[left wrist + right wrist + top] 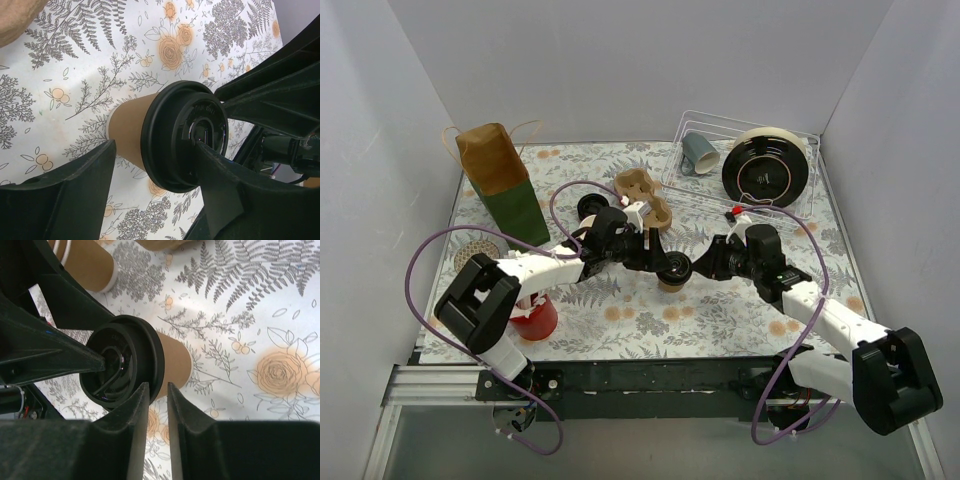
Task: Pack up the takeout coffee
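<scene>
**Takeout coffee cup (pixel 672 272) stands capped**

It sits upright near the middle of the table (pixel 650 325), its black lid (pixel 182 135) on. The left claw (pixel 653 256) gapes wide, and one finger seems to rest on the lid's top. The right claw (pixel 157 386) is narrowed to a slit at the lid's rim. Whether it grips, I cannot tell.

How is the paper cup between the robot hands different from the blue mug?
The paper cup is tan with a black lid; the mug is grey-blue with no lid. The paper cup stands upright on the table; the mug lies on its side in the clear rack. Both can hold drinks.
</scene>
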`<state>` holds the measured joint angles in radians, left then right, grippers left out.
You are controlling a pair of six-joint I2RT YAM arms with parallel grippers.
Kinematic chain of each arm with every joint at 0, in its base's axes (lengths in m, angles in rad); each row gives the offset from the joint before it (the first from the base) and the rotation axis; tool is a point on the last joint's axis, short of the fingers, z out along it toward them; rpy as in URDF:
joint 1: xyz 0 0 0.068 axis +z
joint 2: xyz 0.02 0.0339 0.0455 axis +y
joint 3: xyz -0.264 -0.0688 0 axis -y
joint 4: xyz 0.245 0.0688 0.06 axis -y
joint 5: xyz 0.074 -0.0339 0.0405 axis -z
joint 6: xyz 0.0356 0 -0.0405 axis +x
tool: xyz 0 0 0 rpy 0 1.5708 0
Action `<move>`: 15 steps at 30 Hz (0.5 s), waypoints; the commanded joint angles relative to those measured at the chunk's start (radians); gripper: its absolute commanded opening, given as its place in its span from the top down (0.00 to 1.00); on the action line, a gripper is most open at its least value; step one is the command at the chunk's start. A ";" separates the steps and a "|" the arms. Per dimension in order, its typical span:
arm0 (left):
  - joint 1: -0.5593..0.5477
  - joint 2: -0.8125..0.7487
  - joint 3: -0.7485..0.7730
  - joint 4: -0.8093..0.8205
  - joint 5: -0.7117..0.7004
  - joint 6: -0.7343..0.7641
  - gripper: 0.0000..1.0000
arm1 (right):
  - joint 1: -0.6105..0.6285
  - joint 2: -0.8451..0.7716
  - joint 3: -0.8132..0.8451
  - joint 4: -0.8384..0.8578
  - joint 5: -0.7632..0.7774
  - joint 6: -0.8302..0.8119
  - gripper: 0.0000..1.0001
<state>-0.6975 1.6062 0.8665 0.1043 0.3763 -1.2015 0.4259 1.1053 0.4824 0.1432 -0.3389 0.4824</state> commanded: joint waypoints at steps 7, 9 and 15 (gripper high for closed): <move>-0.005 -0.063 0.091 -0.212 -0.039 0.026 0.22 | 0.004 0.004 0.301 -0.387 0.018 -0.223 0.49; -0.005 -0.069 0.126 -0.236 -0.050 0.025 0.18 | 0.004 0.005 0.346 -0.421 0.017 -0.298 0.46; 0.000 -0.103 0.227 -0.273 -0.099 0.008 0.02 | 0.019 -0.028 0.387 -0.429 -0.060 -0.464 0.29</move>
<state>-0.6979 1.5814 0.9936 -0.1200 0.3214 -1.1942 0.4286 1.1057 0.8257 -0.2306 -0.3412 0.1738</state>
